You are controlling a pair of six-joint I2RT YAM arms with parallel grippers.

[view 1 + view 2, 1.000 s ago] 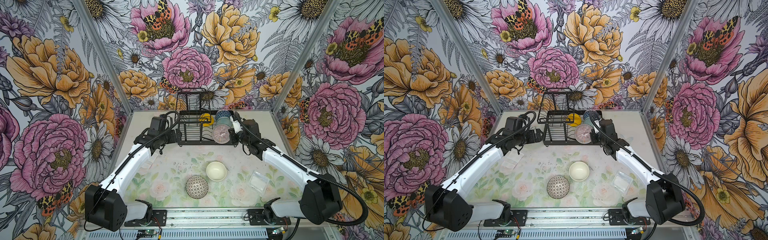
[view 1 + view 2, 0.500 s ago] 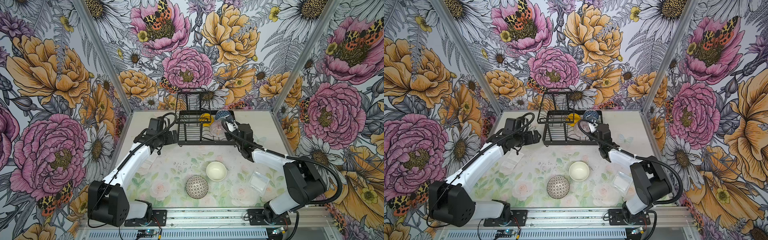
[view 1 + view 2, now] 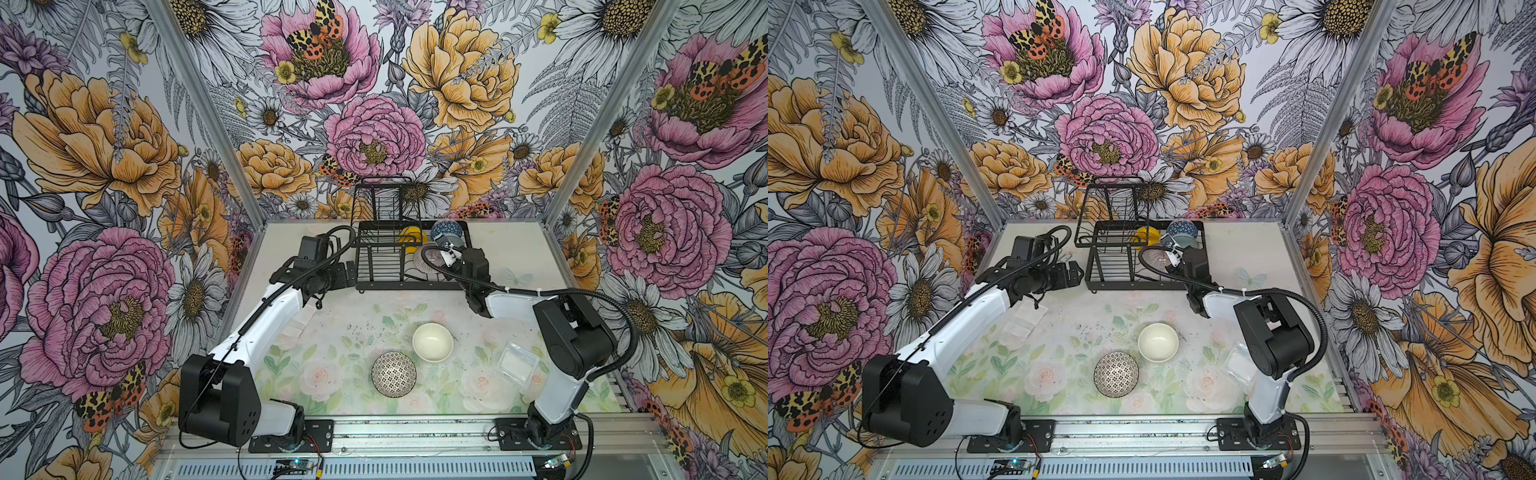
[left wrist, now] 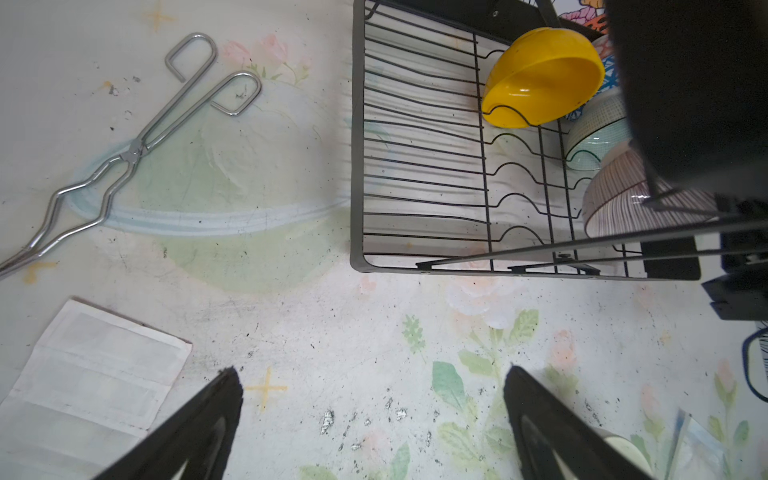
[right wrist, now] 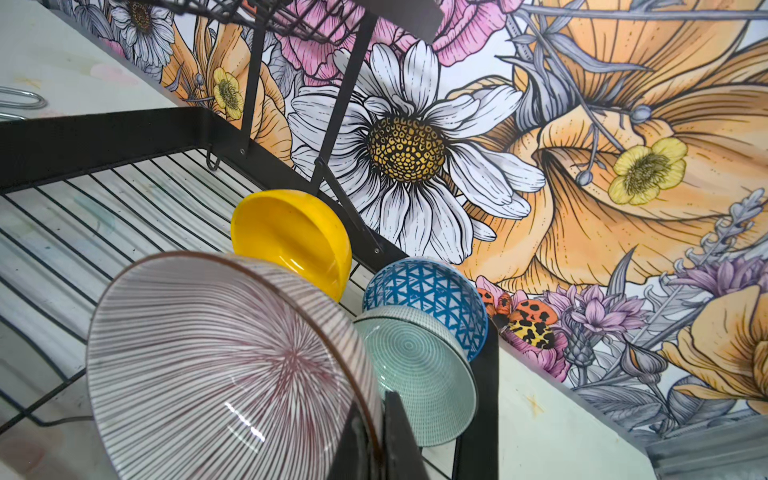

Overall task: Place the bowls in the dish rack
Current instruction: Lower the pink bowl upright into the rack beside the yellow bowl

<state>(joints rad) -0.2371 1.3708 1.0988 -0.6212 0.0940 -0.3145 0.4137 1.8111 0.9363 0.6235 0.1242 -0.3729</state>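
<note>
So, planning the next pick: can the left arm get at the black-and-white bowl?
Probably yes: the left gripper is open and empty, and the black-and-white bowl sits uncovered beside the cream bowl.

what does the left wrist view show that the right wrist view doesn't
Only the left wrist view: the left gripper open over the table, and a white paper sheet lying on it. Only the right wrist view: the right gripper shut on the rim of the pink-striped bowl, whose inside shows. Both: the dish rack, the yellow bowl and pale teal bowl in it, and the pink-striped bowl.
</note>
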